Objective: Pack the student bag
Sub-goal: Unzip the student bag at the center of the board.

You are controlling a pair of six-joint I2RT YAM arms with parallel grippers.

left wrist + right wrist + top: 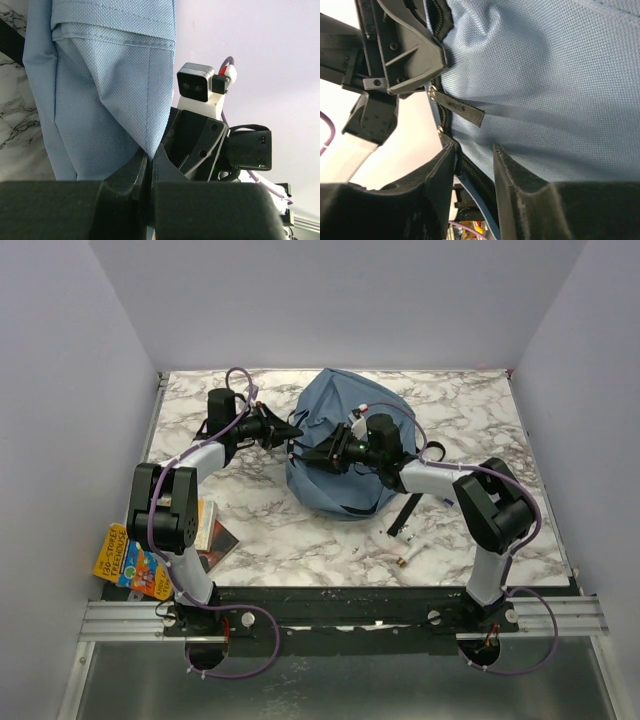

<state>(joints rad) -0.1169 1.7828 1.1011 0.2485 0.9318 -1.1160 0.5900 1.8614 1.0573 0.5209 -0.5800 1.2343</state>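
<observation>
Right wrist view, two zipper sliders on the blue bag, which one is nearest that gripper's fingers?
The lower slider, right by the right gripper's fingertip. The upper slider, carrying the black pull tab, sits farther up the bag.

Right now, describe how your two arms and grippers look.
The left arm and right arm share black joints, pale grey-white links and purple cables looping alongside. The left gripper and right gripper each have two black, wedge-shaped fingers.
</observation>
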